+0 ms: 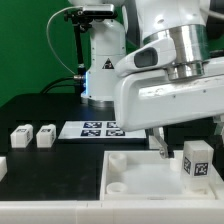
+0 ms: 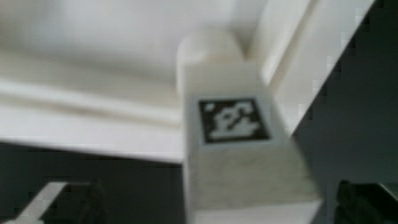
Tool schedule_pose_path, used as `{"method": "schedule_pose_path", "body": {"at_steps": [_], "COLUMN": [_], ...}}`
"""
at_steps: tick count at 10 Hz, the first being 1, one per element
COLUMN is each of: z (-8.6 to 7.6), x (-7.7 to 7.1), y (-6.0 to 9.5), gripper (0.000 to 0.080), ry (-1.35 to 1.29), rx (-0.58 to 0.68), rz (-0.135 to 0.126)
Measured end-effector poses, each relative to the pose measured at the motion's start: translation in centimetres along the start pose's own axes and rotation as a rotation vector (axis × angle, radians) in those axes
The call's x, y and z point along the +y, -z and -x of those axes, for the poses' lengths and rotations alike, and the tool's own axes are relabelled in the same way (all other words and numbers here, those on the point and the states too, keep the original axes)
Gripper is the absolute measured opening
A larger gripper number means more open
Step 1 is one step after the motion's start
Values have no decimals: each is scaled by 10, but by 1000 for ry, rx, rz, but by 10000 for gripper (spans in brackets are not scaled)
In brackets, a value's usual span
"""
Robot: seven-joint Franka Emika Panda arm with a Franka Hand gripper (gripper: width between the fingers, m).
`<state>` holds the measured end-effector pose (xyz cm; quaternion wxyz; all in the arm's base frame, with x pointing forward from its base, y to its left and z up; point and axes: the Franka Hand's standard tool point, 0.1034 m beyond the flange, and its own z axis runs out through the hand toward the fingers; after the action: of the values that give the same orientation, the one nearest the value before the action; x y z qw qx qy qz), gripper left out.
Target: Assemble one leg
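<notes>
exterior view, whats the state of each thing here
gripper: open, fingers either side of the leg, not touching
leg: upright on the tray, tag showing; seated in a socket or not, can't tell
tray: flat on the table
spare block and its neighbour: lying loose on the table, apart

- The arm [image 1: 165,60] covers the end of the marker board [image 1: 92,128] toward the tabletop's edge at the exterior view's right.
- The tray [image 1: 128,172] at the tabletop's near edge is in the picture at its near side, and I can see its near-left corner.
- A white block [image 1: 3,166] at the tabletop's edge on the exterior view's left is cut off, and I can't tell its shape.
- Of the gripper [image 1: 185,150] I make out one finger [image 1: 158,146]; the other is hidden.
- My wrist view is blurred. The tag [image 2: 231,118] on the leg [image 2: 235,165] is smeared and unreadable, and the leg's near end leaves the frame.
</notes>
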<state>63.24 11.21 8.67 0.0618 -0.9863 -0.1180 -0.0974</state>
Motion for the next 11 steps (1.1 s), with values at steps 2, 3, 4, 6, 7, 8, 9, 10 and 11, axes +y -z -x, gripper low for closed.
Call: {"method": "schedule_pose_path", "body": {"at_steps": [2, 3, 4, 6, 7, 8, 9, 10, 11], "z": [2, 3, 5, 0, 1, 0, 1, 1, 1], "x": [-4, -4, -3, -3, -3, -4, -4, -4, -4], "y": [-8, -11, -13, -14, -14, -14, -14, -14, -15], "gripper": [649, 649, 649, 649, 523, 523, 348, 298, 298], "ry": [-19, -19, -23, -50, -48, -89, -210, -294, -401], "rx": [-197, -267, -365, -353, -353, -355, -359, -361, -365], "rz": [-40, -55, -78, -74, -75, -71, -55, -42, -22]}}
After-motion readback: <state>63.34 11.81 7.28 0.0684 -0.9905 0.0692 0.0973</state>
